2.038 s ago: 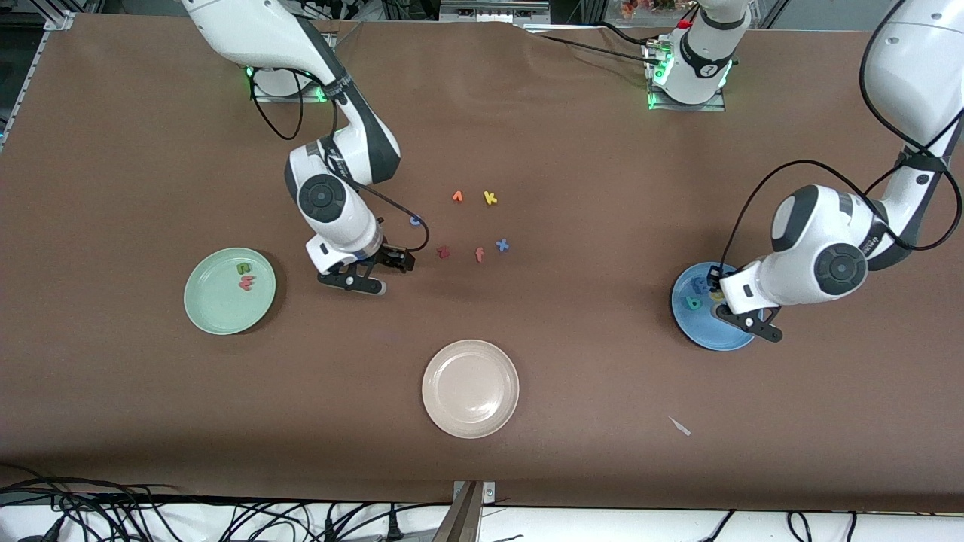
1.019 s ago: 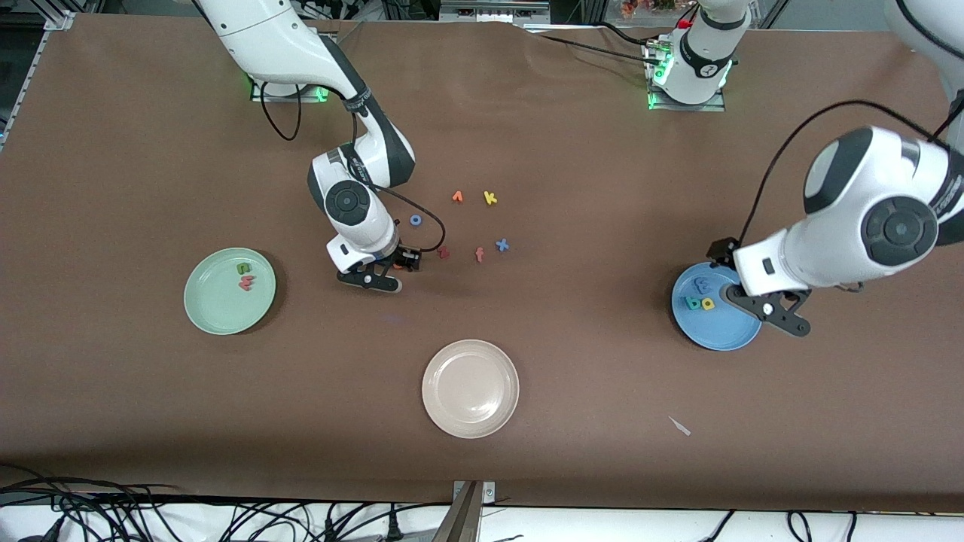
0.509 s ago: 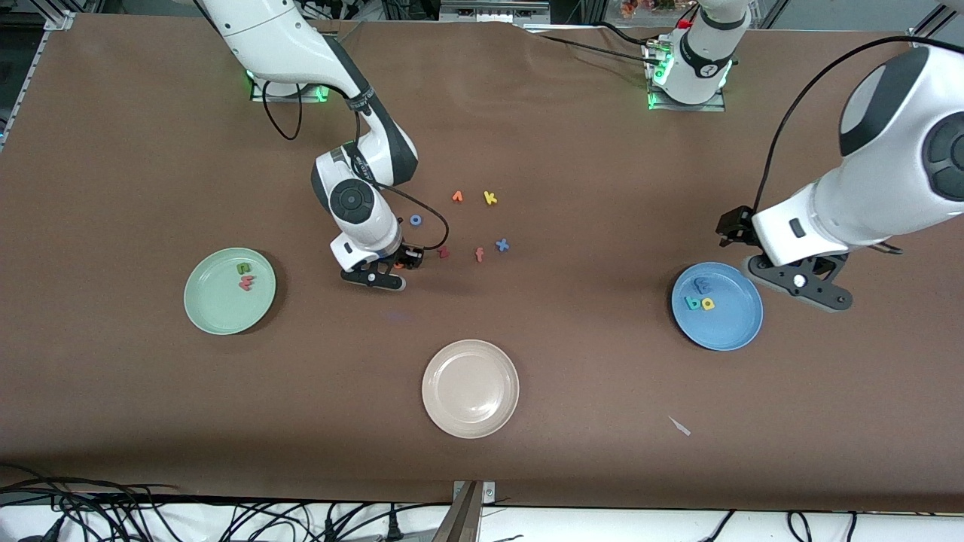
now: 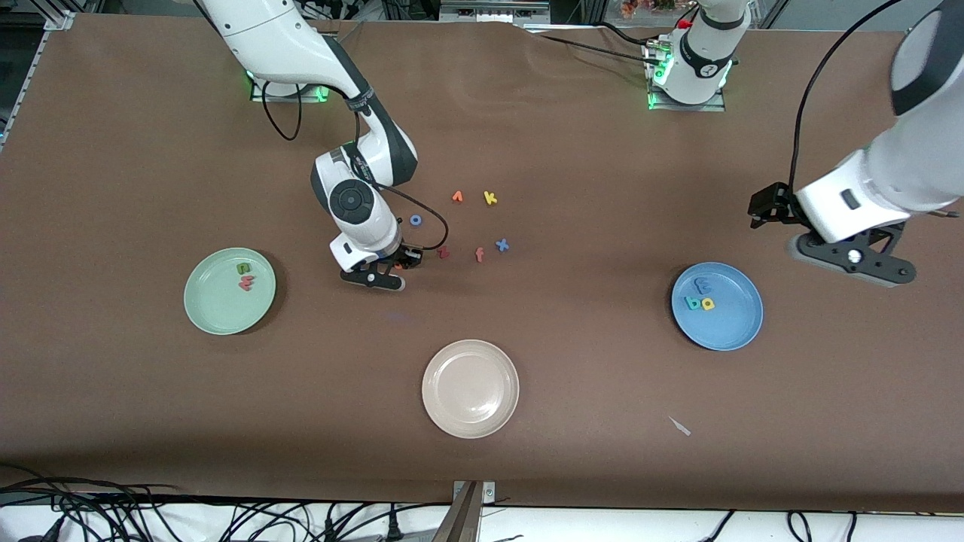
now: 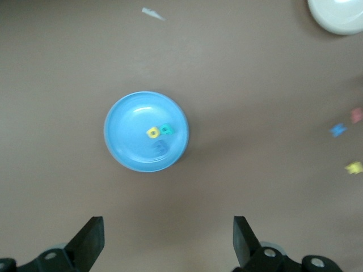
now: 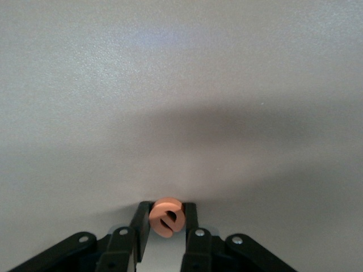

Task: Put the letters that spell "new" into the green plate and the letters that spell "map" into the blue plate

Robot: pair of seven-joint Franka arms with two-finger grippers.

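Right gripper (image 6: 165,229) just clamped orange e (image 6: 165,216) at table; left gripper (image 5: 164,241) risen off blue plate (image 4: 734,331), fingers apart, "map" done; e next to green plate (image 4: 211,312)

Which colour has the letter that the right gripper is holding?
Orange: the letter e, clearest in the right wrist view.

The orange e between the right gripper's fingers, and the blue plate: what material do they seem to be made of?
The orange e, clamped in the right gripper, looks like soft foam: matte, thick, with rounded cut edges and no shine. The blue plate looks like hard plastic or possibly glazed ceramic: its smooth surface shows pale glossy highlights. Which of the two cannot be told.
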